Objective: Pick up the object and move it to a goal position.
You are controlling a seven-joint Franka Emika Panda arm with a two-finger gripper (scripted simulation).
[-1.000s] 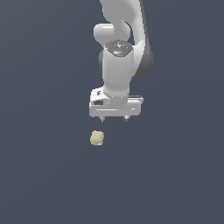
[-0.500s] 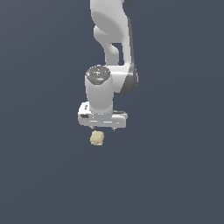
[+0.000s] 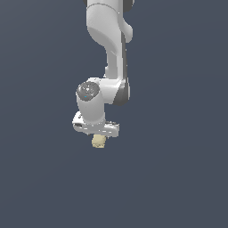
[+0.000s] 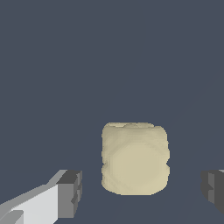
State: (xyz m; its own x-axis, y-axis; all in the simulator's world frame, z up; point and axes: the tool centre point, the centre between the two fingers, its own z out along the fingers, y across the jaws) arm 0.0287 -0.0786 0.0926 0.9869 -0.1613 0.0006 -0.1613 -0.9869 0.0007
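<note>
A white robot arm point(image 3: 109, 53) reaches down from the top of the exterior view over a plain dark grey-blue surface point(image 3: 40, 178). Its pincer point(image 3: 99, 135) hangs low, directly above the object point(image 3: 99, 141), a small lumpy pale beige chunk resting on the surface just below the centre of that view. All but the chunk's top edge shows beneath the pincer's white body.

In the wrist view, going left to right: one dark grey fingertip point(image 4: 70, 193), a gap, the object point(image 4: 134, 158), another gap, then the second fingertip point(image 4: 213, 190) at the frame's edge. The pincer is open, its fingers wide apart and touching nothing, with the chunk sitting between them, nearer the first finger.

This looks like the approach before grasping. The next move likely calls for a little more descent, if any, then closing the fingers squarely on the chunk before lifting.

Nothing else is visible on the surface, and no goal marker shows. Nothing blocks the pincer.
</note>
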